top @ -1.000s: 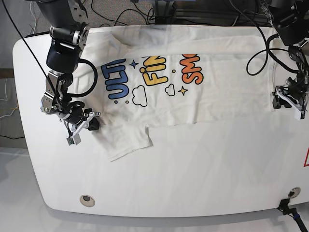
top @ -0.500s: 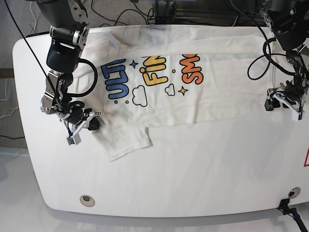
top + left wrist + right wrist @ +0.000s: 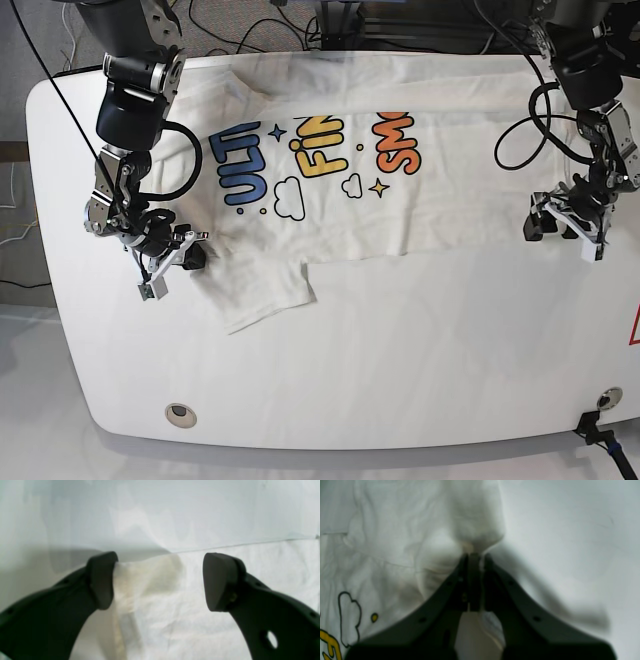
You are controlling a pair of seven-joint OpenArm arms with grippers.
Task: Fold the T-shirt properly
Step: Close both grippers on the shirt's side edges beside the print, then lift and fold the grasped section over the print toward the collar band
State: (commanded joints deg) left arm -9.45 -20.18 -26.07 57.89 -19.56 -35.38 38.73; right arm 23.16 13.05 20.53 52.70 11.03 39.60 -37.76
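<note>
White table [image 3: 400, 370] fills most of the base view, with the shirt [image 3: 470, 180] spread across its upper half, the colourful lettering at upper centre and a flap of cloth reaching down toward lower left. At left of the frame, the right gripper [image 3: 480, 582] is clenched on the shirt's edge, while at right the left gripper [image 3: 160, 582] has its fingers parted, with a corner of the shirt between them.

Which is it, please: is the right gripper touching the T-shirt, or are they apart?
Touching: the right wrist view shows the right gripper with its fingertips closed on a fold of the T-shirt.
</note>
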